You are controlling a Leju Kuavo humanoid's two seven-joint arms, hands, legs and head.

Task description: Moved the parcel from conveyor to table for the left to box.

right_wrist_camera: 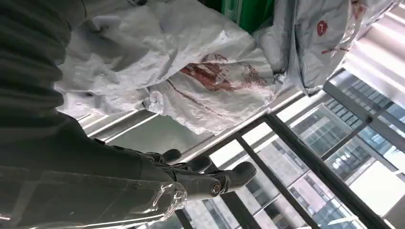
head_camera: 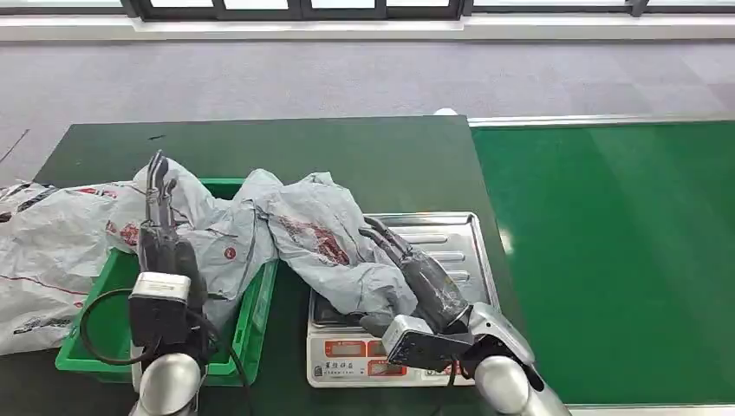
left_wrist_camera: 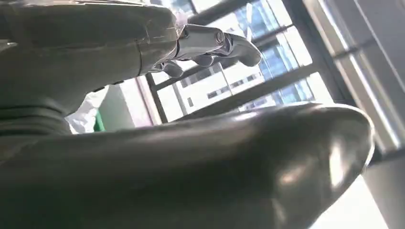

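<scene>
Furthest left, a heap of grey plastic mailer bags (head_camera: 43, 251) spills over the edge of the dark green desk (head_camera: 347, 156), some of it draped into the green plastic box (head_camera: 251, 316) that waits to be filled. The left robot hand (head_camera: 160, 221) stands over that box with its fingers (head_camera: 156, 178) pointing up and away; from where I stand it seems to hold nothing, fingers straight and slightly apart, poised, I would guess, so it can take the next bag without travelling far.

In the middle lies the parcel (head_camera: 325, 238), a crumpled grey bag with red print, one end still touching the bags at the box, the other slumped across the metal tray of the weighing scale (head_camera: 451, 227) (it appears to have been set there to be weighed on its way to boxing). It is already off the bright green conveyor (head_camera: 607, 260), which runs beside the desk on the right.

The right robot hand (head_camera: 407, 264) rests low on the scale tray, at the parcel's near end. In the right wrist view its dark fingers (right_wrist_camera: 200, 179) lie stretched out and loosely apart with the parcel's end still between them and the thumb, so I judge it is just letting go. The handover to the left side looks ready.
</scene>
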